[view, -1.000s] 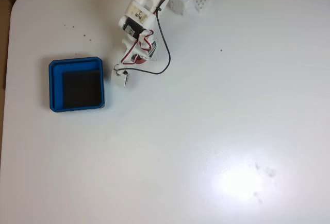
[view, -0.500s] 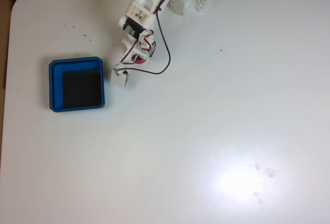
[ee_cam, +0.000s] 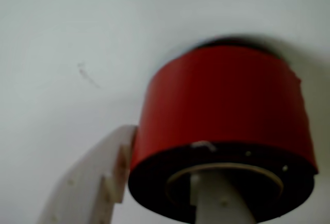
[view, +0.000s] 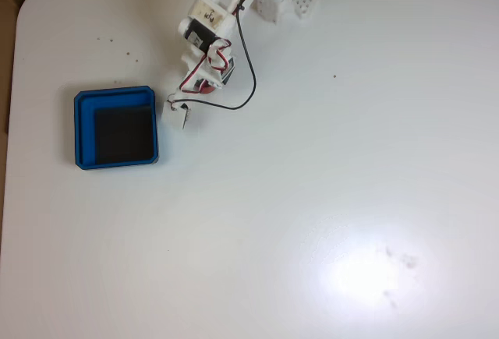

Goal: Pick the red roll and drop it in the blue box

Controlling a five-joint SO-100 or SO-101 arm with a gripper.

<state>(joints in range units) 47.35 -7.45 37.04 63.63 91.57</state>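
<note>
The red roll [ee_cam: 224, 100] is pinched in the gripper [ee_cam: 170, 188]: in the wrist view one pale finger [ee_cam: 90, 183] presses its outer red wall while the other runs up inside the hollow core, so the fingers are closed on the roll's wall. In the fixed view only a sliver of the red roll [view: 205, 86] shows beneath the arm [view: 207, 31], near the blue box [view: 84, 130] but not over it.

Change noted: over the last second the arm has swung slightly toward the box, its white tip now nearer the box's right rim. I judge the carry to be under way and the drop not yet made.

Limits: the arm covers the roll from above. Its height above the table [view: 327, 199] cannot be told. The wrist picture is blurred and cuts off both fingers.
</note>
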